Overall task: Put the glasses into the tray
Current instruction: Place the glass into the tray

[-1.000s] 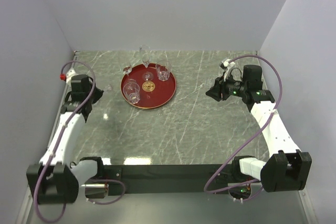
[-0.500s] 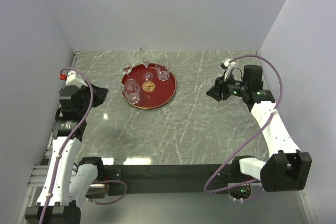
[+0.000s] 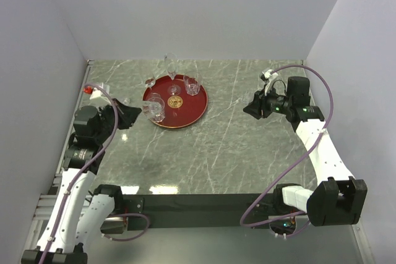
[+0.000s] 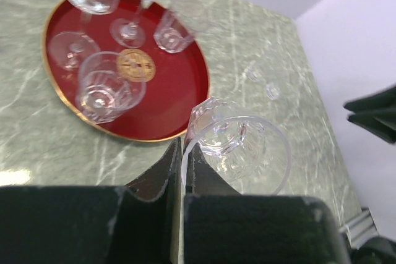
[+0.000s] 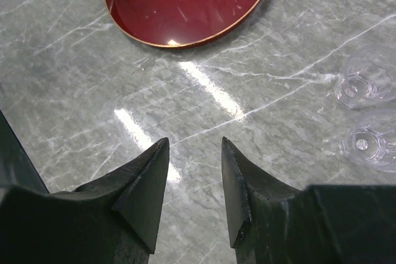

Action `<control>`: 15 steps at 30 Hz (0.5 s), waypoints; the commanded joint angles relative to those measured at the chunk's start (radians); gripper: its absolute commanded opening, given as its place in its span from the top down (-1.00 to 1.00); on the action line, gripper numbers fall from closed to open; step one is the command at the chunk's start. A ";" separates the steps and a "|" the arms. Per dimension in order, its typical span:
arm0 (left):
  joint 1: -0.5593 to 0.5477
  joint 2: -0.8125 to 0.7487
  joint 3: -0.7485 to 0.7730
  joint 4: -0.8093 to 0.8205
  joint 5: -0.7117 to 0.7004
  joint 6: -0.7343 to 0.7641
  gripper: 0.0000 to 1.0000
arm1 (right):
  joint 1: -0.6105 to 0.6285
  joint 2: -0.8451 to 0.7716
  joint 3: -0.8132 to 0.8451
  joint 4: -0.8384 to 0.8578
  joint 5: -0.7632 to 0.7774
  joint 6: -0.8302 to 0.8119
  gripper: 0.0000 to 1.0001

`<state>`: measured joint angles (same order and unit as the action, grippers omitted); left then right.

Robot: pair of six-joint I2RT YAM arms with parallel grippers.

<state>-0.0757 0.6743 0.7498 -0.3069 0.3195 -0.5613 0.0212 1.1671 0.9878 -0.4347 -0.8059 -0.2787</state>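
Note:
The round dark-red tray (image 3: 193, 108) lies at the back left of the marble table and holds several clear glasses, among them a tumbler (image 3: 157, 113) and a stemmed glass (image 3: 173, 90). My left gripper (image 3: 137, 115) is shut on the rim of a clear tumbler (image 3: 148, 107), held just left of the tray's edge. In the left wrist view the fingers pinch the held tumbler (image 4: 238, 149) by its wall, with the tray (image 4: 179, 91) beyond. My right gripper (image 3: 252, 108) is open and empty over the table at the right; the right wrist view shows its jaws apart (image 5: 195, 146).
Two more clear glasses (image 5: 368, 85) (image 5: 374, 141) stand on the table towards its back. A tall narrow glass (image 3: 168, 61) stands on the tray. Walls close the table on the left, back and right.
My left arm has swung right towards the tray, carrying the tumbler from the left edge to the tray's left rim. The right arm has not moved.

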 commanded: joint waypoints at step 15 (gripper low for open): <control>-0.347 0.024 0.023 0.115 -0.166 0.119 0.99 | -0.014 -0.001 -0.011 0.021 0.001 -0.013 0.07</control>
<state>-0.3817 0.6865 0.7498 -0.2501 0.2070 -0.4824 0.0166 1.1671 0.9878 -0.4347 -0.8051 -0.2790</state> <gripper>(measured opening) 0.055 0.468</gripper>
